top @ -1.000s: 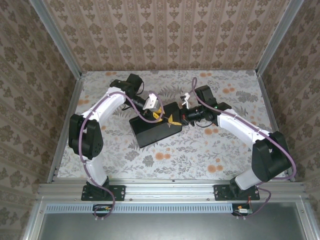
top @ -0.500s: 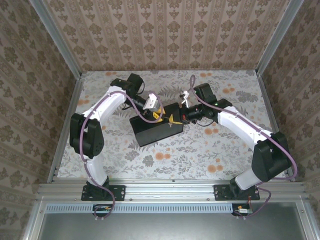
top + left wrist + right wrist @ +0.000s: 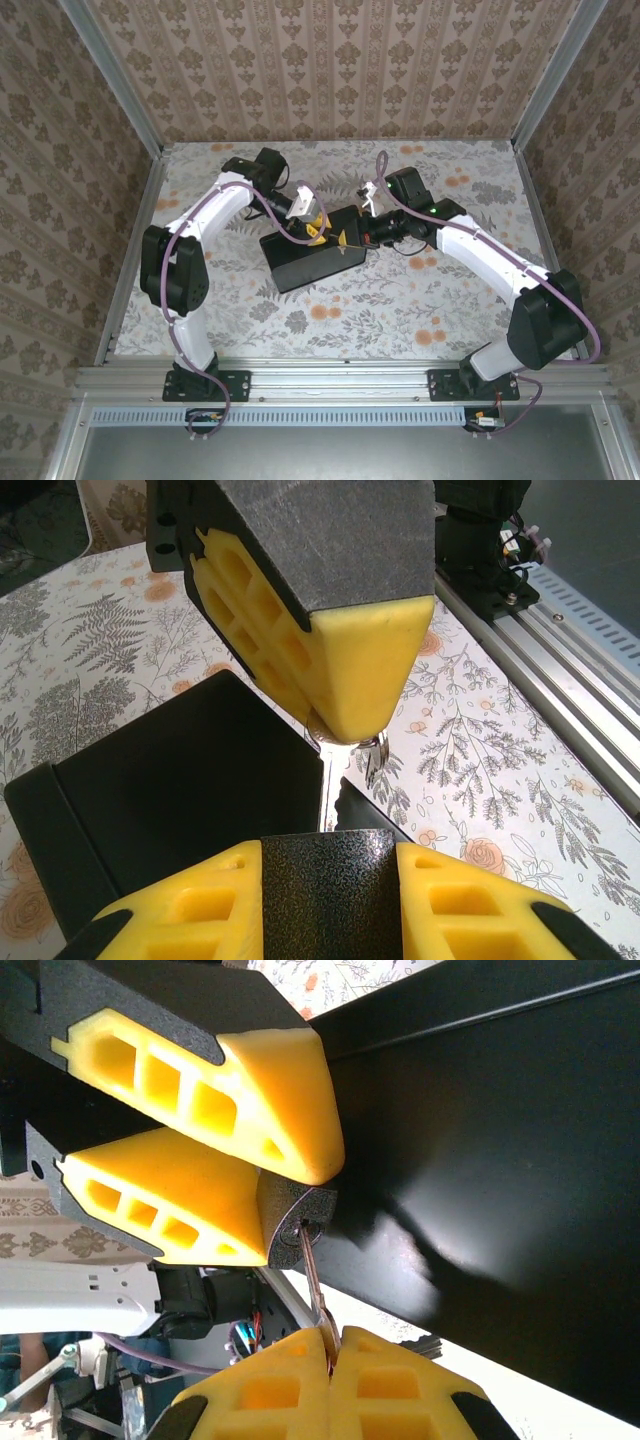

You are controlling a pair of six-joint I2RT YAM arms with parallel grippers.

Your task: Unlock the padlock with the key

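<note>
Key (image 3: 312, 1280) within right pincer (image 3: 330, 1352)

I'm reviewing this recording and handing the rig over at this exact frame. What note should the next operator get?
Left gripper: jaws shut on the padlock, held above the black box.
Right gripper: jaws shut on the key.
Done: both things are grasped, and the key tip is at the keyhole, apparently inserted.
Left: turn the key to open the padlock. Whether it is already unlocked cannot be told.
</note>
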